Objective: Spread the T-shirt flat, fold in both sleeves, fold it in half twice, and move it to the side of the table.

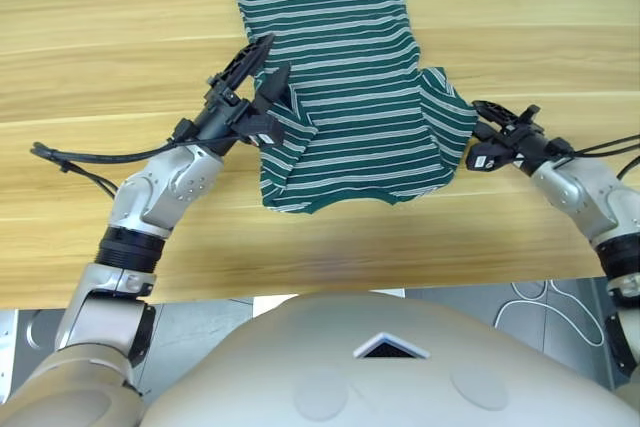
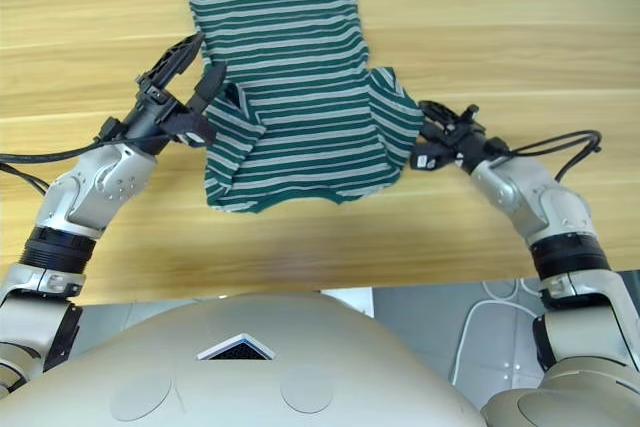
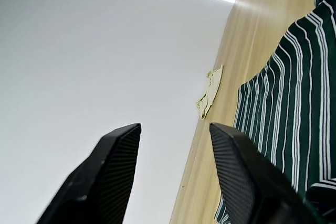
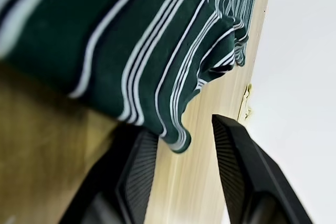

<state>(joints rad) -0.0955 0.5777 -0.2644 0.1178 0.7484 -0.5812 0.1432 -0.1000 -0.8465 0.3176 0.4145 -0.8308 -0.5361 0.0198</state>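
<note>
A green T-shirt (image 1: 350, 87) with white stripes lies on the wooden table (image 1: 120, 47), hem at the far side, neck end toward me. Its left sleeve (image 1: 285, 142) is bunched in against the body; its right sleeve (image 1: 447, 112) sticks out sideways. My left gripper (image 1: 265, 65) hovers open over the shirt's left edge, fingers (image 3: 118, 150) apart with nothing between them. At the right sleeve's outer edge my right gripper (image 1: 478, 135) is open, and the sleeve's hem (image 4: 176, 129) reaches in between its fingers (image 4: 236, 150).
Bare wood surrounds the shirt on both sides and behind it. A small pale scrap (image 3: 210, 90) sits at the table's far edge. Cables (image 1: 545, 302) lie on the floor below the near right corner.
</note>
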